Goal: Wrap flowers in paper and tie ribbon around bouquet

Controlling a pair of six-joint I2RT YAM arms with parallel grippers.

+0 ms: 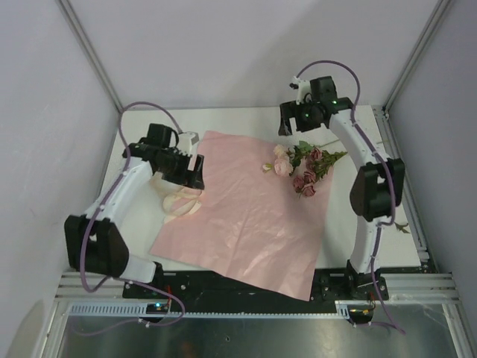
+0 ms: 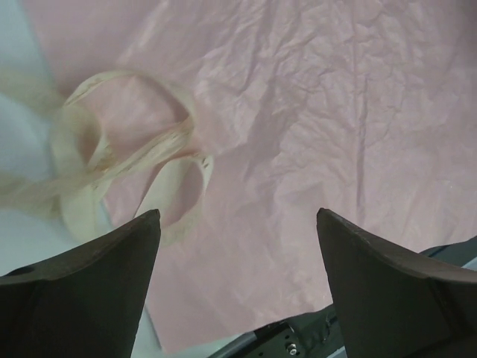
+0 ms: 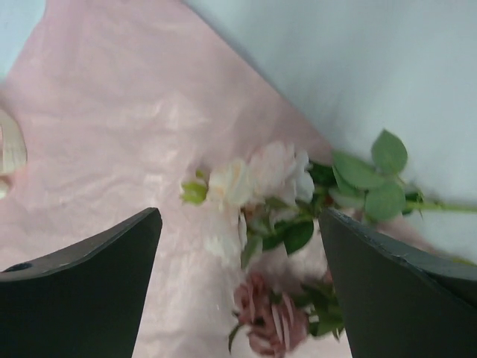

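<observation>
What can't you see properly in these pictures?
- Ribbon: in the left wrist view it is blurred and its ends run off the left edge. In the top view, the left pincer covers part.
- Flowers: in the right wrist view, the stem runs off the right edge and the dark roses off the bottom.
- Paper: its underside is hidden in every view.

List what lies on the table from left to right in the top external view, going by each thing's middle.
ribbon → paper → flowers, whose heads rest on the paper's right corner.
</observation>
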